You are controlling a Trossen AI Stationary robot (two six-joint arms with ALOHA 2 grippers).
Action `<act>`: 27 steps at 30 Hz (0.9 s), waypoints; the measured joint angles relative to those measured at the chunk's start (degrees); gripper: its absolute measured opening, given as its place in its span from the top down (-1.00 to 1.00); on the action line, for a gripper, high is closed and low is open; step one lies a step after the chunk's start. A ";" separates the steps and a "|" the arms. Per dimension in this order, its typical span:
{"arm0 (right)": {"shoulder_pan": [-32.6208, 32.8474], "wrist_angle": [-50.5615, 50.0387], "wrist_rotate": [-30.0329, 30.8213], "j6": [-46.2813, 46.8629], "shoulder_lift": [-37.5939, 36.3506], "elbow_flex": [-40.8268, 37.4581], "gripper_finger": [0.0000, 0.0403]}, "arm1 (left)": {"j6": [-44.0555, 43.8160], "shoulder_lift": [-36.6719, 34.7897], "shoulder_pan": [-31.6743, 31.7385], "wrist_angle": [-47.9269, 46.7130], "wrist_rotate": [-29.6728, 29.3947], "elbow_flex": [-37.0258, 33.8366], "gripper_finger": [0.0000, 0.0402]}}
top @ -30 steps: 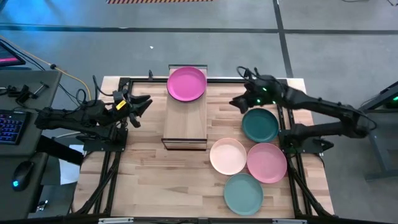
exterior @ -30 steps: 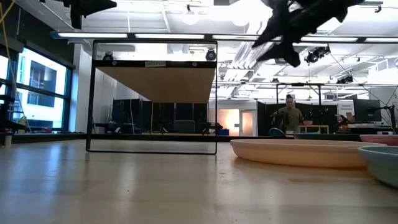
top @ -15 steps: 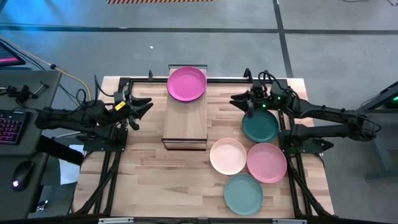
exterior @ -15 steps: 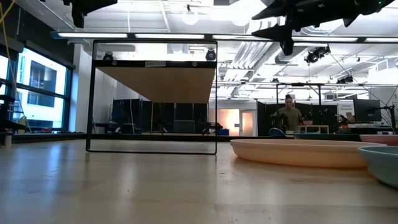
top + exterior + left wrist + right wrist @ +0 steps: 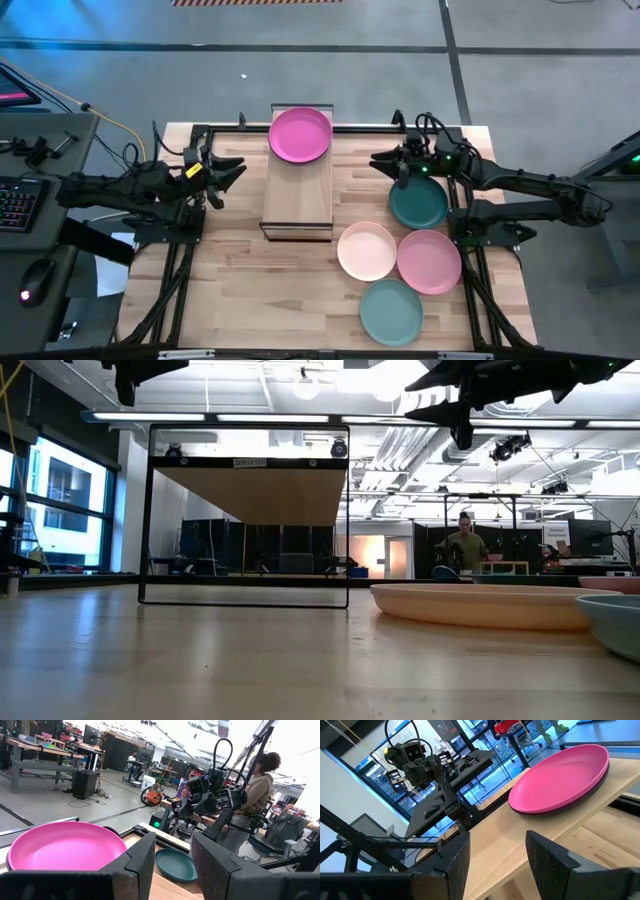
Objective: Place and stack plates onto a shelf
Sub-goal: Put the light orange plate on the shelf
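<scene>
The fingers of the right gripper (image 5: 385,163) are spread apart and nothing is held between them; they hang in the air just beyond the far rim of the dark green plate (image 5: 418,201), between that plate and the shelf (image 5: 297,190). The fingers of the left gripper (image 5: 232,170) are also released and empty, and this arm waits on the other side of the shelf.

The magenta plate (image 5: 300,134) already lies on the far end of the shelf, and a dark rim is seen under it in the right wrist view, so another plate is probably below it. The near end of the shelf is bare. On the table (image 5: 250,280), on the right-arm side of the shelf, four plates are found: the dark green plate nearest to the right gripper, then the cream plate (image 5: 366,251) and the pink plate (image 5: 429,261) touching each other, and the light teal plate (image 5: 391,311) farthest from the shelf.

The next step seems to be the picking of the dark green plate. It is best done when the fingers are lowered over the rim, one inside and one outside, and closed firmly, because a shallow plate can slip easily. The plate should be kept level when it is lifted.
</scene>
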 joint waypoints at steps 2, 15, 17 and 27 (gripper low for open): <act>0.18 0.00 0.00 0.01 0.00 0.01 0.14 | 0.04 0.00 0.00 -0.02 0.00 0.00 0.42; 10.45 -16.32 -1.53 9.80 0.55 0.11 0.14 | 0.02 0.00 0.00 -0.14 -0.02 0.00 0.42; 13.29 -23.70 -1.49 12.34 1.65 0.11 0.14 | 0.00 0.00 0.00 -0.14 -0.03 0.00 0.41; 22.08 -38.58 1.71 16.99 14.83 0.11 0.14 | 0.04 0.01 0.00 -0.20 -0.09 0.00 0.42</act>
